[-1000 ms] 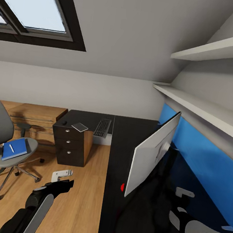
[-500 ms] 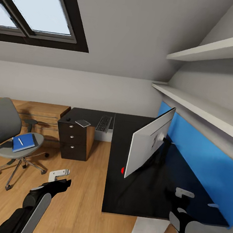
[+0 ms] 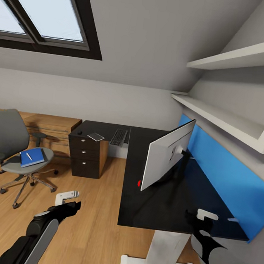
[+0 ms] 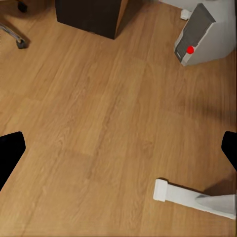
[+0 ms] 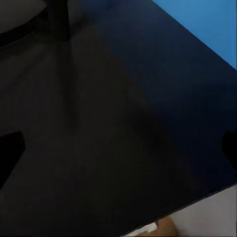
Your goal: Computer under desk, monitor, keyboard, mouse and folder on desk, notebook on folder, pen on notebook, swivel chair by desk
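Head view: black L-shaped table [image 3: 148, 201] runs along the blue wall panel [image 3: 222, 177], white leg [image 3: 166, 253] at the near end. Monitor [image 3: 166, 153] stands on the table, seen from its pale back, red dot at the lower corner. Keyboard [image 3: 119, 137] lies on the far wing of the table. Notebook [image 3: 95, 136] sits on that same wing above the three-knob drawer unit [image 3: 86, 157], beside the keyboard but apart from it. Small dark lump at the far left corner looks like the mouse [image 3: 80, 132]; too small to confirm.

Swivel chair [image 3: 15, 146] stands on the wooden floor [image 3: 94, 227], well apart from the table. Folder [image 3: 32, 157] lies flat on its seat, pen [image 3: 29, 156] on top of the folder.

Left tool [image 3: 66, 196] hangs over bare floor between chair and table. Left wrist view: black fingertips [image 4: 11, 153] at both frame edges, spread wide, nothing between them. That view also shows the computer [image 4: 201, 35] standing on the floor, red dot on its dark front, and the table's white foot [image 4: 192, 197].

Right tool [image 3: 207, 215] hovers over the near end of the table. Right wrist view: fingertips [image 5: 10, 150] wide apart, nothing held, glossy table top beneath.
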Robot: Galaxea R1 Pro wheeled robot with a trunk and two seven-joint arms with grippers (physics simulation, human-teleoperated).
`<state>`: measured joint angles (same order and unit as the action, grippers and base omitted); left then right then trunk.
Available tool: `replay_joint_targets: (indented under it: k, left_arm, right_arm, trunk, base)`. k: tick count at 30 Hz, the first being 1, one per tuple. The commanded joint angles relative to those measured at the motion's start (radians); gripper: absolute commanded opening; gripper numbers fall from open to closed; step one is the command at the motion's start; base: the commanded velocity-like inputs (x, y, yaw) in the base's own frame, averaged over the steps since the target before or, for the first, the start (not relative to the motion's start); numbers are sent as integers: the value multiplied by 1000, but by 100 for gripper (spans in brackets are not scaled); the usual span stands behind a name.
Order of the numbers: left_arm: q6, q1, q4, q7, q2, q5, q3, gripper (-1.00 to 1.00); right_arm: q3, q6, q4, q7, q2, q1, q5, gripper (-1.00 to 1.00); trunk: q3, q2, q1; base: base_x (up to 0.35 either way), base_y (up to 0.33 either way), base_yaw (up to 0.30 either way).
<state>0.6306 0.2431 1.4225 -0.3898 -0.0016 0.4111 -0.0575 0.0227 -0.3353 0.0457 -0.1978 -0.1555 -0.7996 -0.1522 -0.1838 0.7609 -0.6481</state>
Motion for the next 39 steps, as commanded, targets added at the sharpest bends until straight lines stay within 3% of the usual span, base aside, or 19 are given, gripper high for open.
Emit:
replay_joint_targets:
  k: [1, 3, 6, 9, 11, 13, 16, 17, 19, 20, 21, 27, 29, 33, 39]
  left_arm:
    - [-15, 1, -4, -9, 0, 11, -3, 100]
    - [-45, 1, -42, -8, 0, 10, -4, 100]
    - [-71, 1, -100, -8, 1, 7, -3, 100]
    - [-93, 1, -119, -8, 2, 6, -3, 100]
    - [-105, 1, -127, -8, 2, 5, -2, 100]
    - [-109, 1, -122, -8, 2, 6, -1, 100]
    - [-110, 1, -101, -8, 2, 6, 1, 100]
    - [-110, 1, -91, -8, 2, 6, 1, 100]
    - [-110, 1, -85, -8, 1, 6, 0, 100]
    - [-111, 1, -83, -8, 1, 6, -2, 100]
    - [-111, 1, -81, -8, 0, 6, -3, 100]
    - [-111, 1, -79, -8, 0, 6, -3, 100]
    - [-112, 1, -78, -8, 0, 6, -4, 100]
    - [-112, 1, -77, -8, 0, 5, -5, 100]
    - [-111, 1, -77, -8, 0, 5, -5, 100]
  right_arm:
    - [-1, 43, 53, 0, 1, -1, -11, 100]
    - [-7, 164, 236, -8, 10, 0, -14, 100]
    - [-11, 306, 404, -47, 16, 0, -16, 100]
    - [-11, 424, 529, -103, 20, 3, -18, 100]
    - [-10, 541, 705, -182, 43, 35, -18, 100]
    - [-10, 632, 947, -247, 72, 123, -18, 100]
    - [-8, 739, 1166, -270, 86, 217, -20, 100]
    - [-6, 821, 1305, -277, 102, 284, -21, 100]
    - [-6, 888, 1413, -281, 138, 357, -21, 100]
    - [-3, 902, 1431, -281, 158, 382, -19, 100]
    - [40, 889, 1382, -280, 189, 415, -12, 100]
    - [111, 797, 1348, -286, 198, 425, -7, 100]
    - [159, 760, 1342, -288, 201, 426, -7, 100]
    - [193, 746, 1338, -291, 199, 427, -4, 100]
    - [194, 744, 1337, -290, 197, 427, -3, 100]
  trunk:
    - [-2, 1, 0]
    - [-2, 1, 0]
    - [-2, 1, 0]
    - [-2, 1, 0]
    - [-2, 1, 0]
    - [-2, 1, 0]
    - [-2, 1, 0]
    - [-2, 1, 0]
    - [-2, 1, 0]
    - [-2, 1, 0]
    - [-2, 1, 0]
    - [-2, 1, 0]
    - [-2, 1, 0]
    - [-2, 1, 0]
    - [-2, 1, 0]
  base:
    - [-7, 0, 0]
    - [-3, 0, 0]
    - [-1, 0, 0]
    - [0, 0, 0]
    - [0, 0, 0]
    - [0, 0, 0]
    - [0, 0, 0]
    - [0, 0, 0]
    - [0, 0, 0]
    - [0, 0, 0]
    - [0, 0, 0]
    - [0, 27, 0]
    - [0, 248, 0]
    - [0, 305, 0]
    - [0, 339, 0]
